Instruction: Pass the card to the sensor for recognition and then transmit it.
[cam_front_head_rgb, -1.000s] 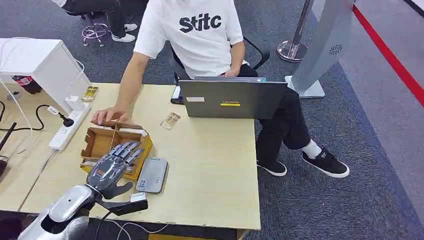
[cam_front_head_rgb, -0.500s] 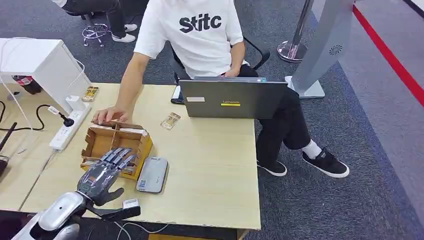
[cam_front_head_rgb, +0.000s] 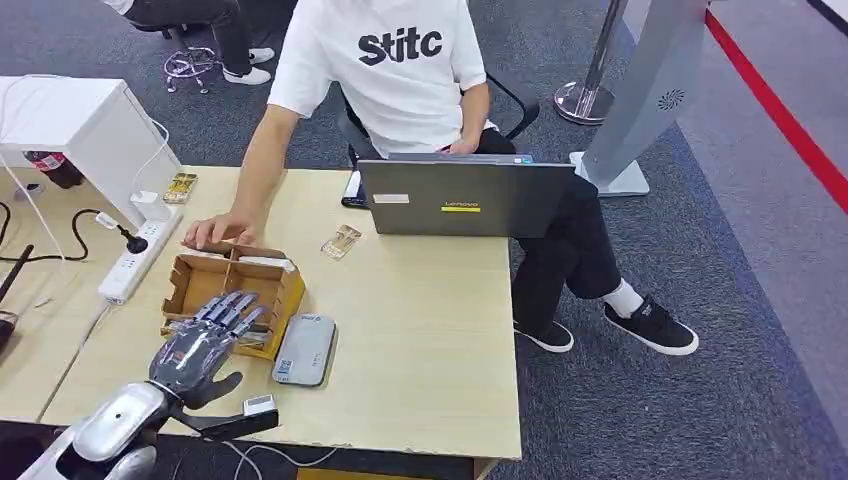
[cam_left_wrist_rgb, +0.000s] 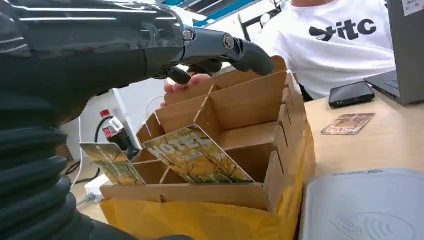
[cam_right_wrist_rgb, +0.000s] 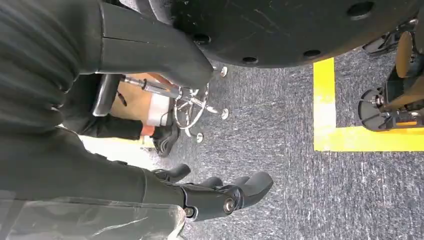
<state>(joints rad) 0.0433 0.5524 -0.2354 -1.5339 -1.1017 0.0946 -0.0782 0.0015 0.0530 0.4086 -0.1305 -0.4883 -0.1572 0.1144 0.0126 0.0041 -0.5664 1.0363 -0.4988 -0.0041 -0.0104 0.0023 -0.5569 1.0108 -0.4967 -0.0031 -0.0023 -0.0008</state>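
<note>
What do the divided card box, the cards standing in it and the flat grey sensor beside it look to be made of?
Card box: brown corrugated cardboard, matte, with raw cut edges and slotted dividers. Cards: probably plastic or coated card, thin, stiff, with a printed face. Sensor: likely moulded grey plastic, with rounded corners and a smooth, dull surface. Table: pale wood-look laminate, by its even grain.

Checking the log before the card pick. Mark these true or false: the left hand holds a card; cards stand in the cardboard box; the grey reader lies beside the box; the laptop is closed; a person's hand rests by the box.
1. The robot's left hand holds a card: false, it hovers with nothing in it over the brown divided cardboard box.
2. Printed cards stand in that box: true.
3. The flat grey card reader lies beside the box: true.
4. The grey laptop is closed: false, its lid stands open.
5. A person's hand rests by the box: true.
</note>
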